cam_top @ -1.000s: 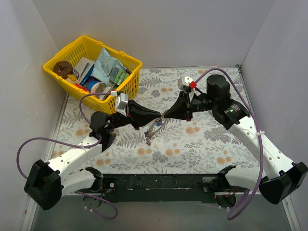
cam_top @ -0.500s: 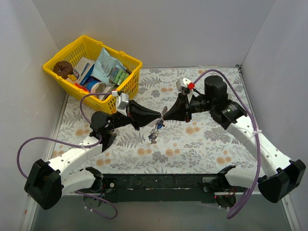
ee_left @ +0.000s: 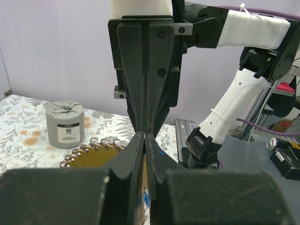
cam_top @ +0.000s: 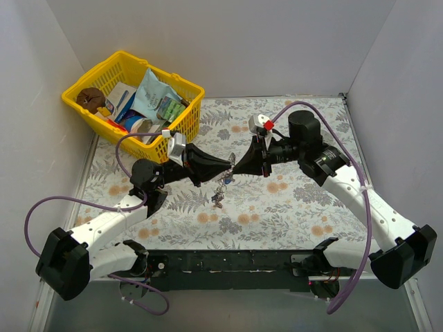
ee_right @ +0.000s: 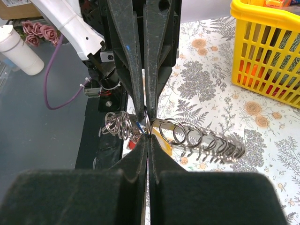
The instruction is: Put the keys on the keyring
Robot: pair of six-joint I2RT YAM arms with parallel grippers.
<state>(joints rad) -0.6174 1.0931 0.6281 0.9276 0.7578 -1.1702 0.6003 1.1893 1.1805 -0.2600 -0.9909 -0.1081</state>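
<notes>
My two grippers meet tip to tip above the middle of the floral table. The left gripper (cam_top: 227,166) and the right gripper (cam_top: 238,163) are both shut on the keyring (ee_right: 201,138), a flat brass-coloured toothed ring with small split rings on its rim. In the left wrist view the keyring's rim (ee_left: 91,152) sticks out left of my shut jaws (ee_left: 145,137). The keys (cam_top: 220,192) hang under the tips; blue (ee_right: 139,125), red (ee_right: 131,145) and yellow (ee_right: 165,146) heads show beside my right gripper (ee_right: 148,137). A bunch of loose split rings (ee_right: 118,125) hangs at the left.
A yellow basket (cam_top: 181,133) full of packets stands at the back left, close behind the left arm; it also shows in the right wrist view (ee_right: 267,56). A grey paper-wrapped roll (ee_left: 65,123) stands on the table (cam_top: 304,200). Walls close in three sides.
Both grippers have stayed pinched together and moved only slightly. The keys, hanging aslant before, now hang straighter under the tips.
</notes>
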